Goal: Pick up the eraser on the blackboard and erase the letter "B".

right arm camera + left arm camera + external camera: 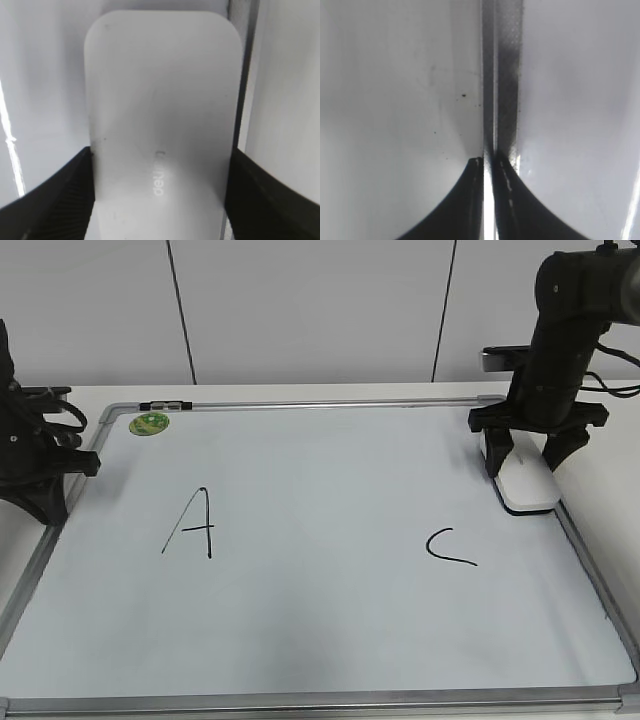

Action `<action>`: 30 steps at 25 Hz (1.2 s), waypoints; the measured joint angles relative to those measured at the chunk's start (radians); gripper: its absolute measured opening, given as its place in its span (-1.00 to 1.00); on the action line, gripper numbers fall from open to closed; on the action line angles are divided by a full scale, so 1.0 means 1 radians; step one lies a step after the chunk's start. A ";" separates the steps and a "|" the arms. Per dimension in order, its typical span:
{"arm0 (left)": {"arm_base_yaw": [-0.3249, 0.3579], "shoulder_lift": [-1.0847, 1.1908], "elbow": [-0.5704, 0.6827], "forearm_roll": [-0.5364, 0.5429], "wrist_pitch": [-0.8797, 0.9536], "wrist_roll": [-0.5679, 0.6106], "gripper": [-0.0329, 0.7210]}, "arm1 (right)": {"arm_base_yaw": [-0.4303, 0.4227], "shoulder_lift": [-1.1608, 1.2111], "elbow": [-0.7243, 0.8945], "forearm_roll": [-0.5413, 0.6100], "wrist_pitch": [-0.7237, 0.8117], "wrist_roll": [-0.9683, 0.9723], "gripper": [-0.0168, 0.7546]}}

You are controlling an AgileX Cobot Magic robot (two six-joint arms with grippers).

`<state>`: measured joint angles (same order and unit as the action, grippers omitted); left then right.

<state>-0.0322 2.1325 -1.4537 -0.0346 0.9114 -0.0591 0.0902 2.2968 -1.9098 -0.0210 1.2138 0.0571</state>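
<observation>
The blackboard (320,630) is a white board in a silver frame that fills the table. It bears a black "A" (192,525) and a black "C" (448,546); between them the surface is blank and no letter "B" shows. The white eraser (530,488) lies flat on the board at its right edge. My right gripper (525,462) stands over it with a finger pressed against each long side. In the right wrist view the eraser (160,100) fills the space between the fingers (160,200). My left gripper (45,495) is shut and empty by the board's left frame.
A round green magnet (149,423) sits in the board's far left corner. The left wrist view shows my shut fingers (489,162) above the frame strip (502,75). A white wall rises behind the table.
</observation>
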 joint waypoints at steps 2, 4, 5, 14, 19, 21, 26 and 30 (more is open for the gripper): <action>0.000 0.000 0.000 0.000 0.000 0.000 -0.85 | 0.000 0.000 0.000 0.000 0.000 0.000 0.43; 0.000 0.000 0.000 0.000 0.000 0.000 -0.85 | 0.000 0.000 0.000 0.000 0.000 0.000 0.46; 0.000 0.000 0.000 0.000 0.000 0.000 -0.85 | 0.000 0.000 0.000 0.000 0.000 0.000 0.47; 0.000 0.000 0.000 0.000 0.000 0.000 -0.85 | 0.000 0.000 -0.012 -0.004 0.002 0.000 0.70; 0.000 0.000 -0.001 -0.002 0.000 0.000 -0.81 | 0.000 0.000 -0.036 -0.006 0.002 0.000 0.72; 0.000 0.000 -0.005 -0.002 0.000 0.000 -0.68 | 0.000 -0.002 -0.044 -0.006 0.002 0.000 0.72; 0.000 -0.016 -0.007 0.012 -0.005 0.000 0.01 | 0.000 -0.034 -0.044 -0.008 0.002 0.000 0.72; 0.000 -0.075 -0.007 0.022 -0.005 0.000 0.44 | 0.000 -0.065 -0.044 -0.009 0.005 0.005 0.72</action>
<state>-0.0322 2.0572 -1.4610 -0.0124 0.9068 -0.0591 0.0902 2.2320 -1.9540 -0.0305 1.2187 0.0623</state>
